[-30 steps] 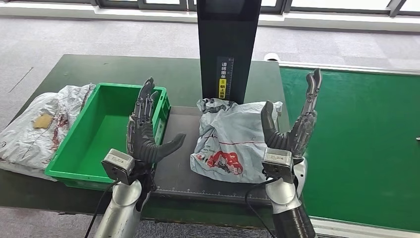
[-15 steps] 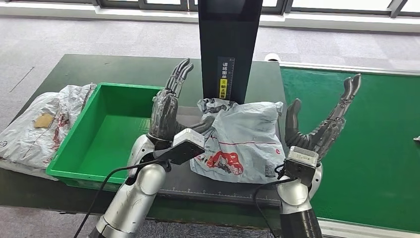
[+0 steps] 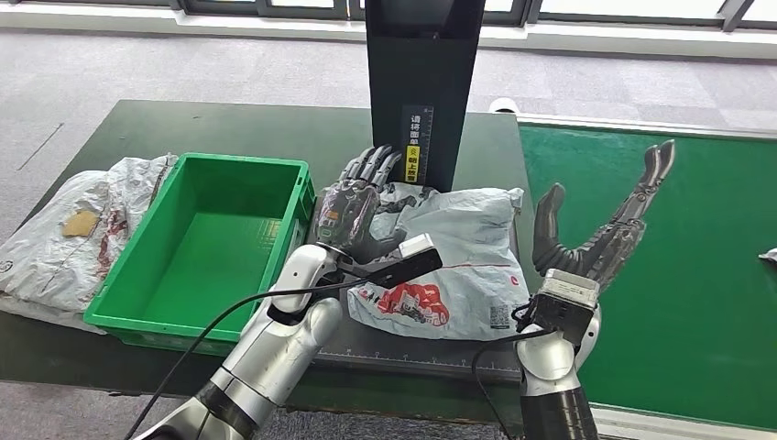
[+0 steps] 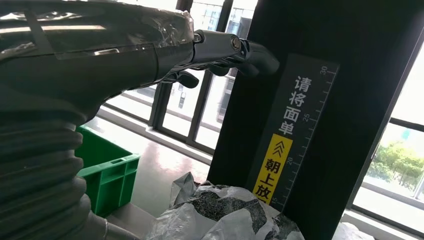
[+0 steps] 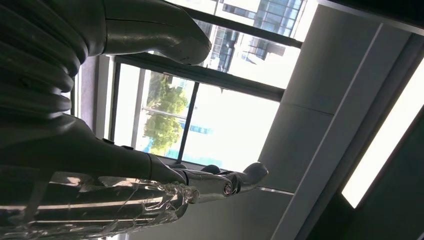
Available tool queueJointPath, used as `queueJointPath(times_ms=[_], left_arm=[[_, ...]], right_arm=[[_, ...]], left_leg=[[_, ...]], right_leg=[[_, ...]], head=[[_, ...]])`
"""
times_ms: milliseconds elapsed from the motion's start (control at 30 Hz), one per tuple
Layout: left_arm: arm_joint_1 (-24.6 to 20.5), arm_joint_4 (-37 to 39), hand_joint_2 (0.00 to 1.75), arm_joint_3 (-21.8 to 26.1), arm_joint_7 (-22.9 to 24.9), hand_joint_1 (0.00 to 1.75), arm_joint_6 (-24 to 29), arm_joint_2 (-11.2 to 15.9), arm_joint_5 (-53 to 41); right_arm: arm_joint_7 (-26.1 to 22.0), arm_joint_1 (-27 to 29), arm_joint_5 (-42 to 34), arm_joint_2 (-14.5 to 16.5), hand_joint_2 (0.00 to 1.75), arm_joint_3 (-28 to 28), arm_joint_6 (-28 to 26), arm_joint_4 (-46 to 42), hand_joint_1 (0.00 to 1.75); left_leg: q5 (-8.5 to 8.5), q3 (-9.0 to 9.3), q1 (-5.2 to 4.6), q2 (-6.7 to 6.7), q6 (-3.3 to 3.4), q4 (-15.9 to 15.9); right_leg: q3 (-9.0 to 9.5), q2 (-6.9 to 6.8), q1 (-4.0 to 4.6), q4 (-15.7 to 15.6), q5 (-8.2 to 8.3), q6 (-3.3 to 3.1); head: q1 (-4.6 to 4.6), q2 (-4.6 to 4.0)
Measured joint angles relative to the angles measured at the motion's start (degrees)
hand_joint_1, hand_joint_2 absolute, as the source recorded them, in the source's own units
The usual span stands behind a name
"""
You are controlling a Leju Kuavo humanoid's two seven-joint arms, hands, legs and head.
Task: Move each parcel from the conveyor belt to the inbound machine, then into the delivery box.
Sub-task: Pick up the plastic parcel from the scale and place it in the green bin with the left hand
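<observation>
A crumpled grey-white parcel (image 3: pixel 458 261) with red print lies on the dark platform (image 3: pixel 334 325) of the inbound machine, at the foot of its black column (image 3: pixel 421 82). My left hand (image 3: pixel 355 209) reaches palm down over the parcel's left upper part, fingers stretched toward the column and holding nothing. In the left wrist view that hand (image 4: pixel 125 55) sits above the parcel (image 4: pixel 220 215) with a gap between them. My right hand (image 3: pixel 596 234) stands open, fingers spread upward, just right of the parcel at the belt's edge. The green delivery box (image 3: pixel 119 307) is left of the platform, with nothing in it.
Another grey parcel (image 3: pixel 64 234) lies on the table left of the box. The green conveyor belt (image 3: pixel 669 275) runs along the right, with the tip of something pale (image 3: pixel 768 257) at its far right edge. The column bears a yellow label (image 4: pixel 272 167).
My left arm has swung from beside the green box to the right and forward, over the parcel's left side. My right hand has shifted right and tilted outward. The parcel stays put.
</observation>
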Motion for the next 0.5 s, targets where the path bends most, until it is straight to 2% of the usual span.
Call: queueJointPath(times_ms=[500], left_arm=[[-1.19,5.63,1.75,0.01,2.01,0.00,-1.16,-0.25,-3.50]], right_arm=[[0.52,0.06,-0.59,0.00,1.75,-0.33,0.33,-0.37,0.00]], left_leg=[[0.00,0.00,-0.01,-0.01,0.01,0.00]], right_leg=[[0.01,0.00,0.00,0.00,0.00,0.00]], head=[[0.00,0.00]])
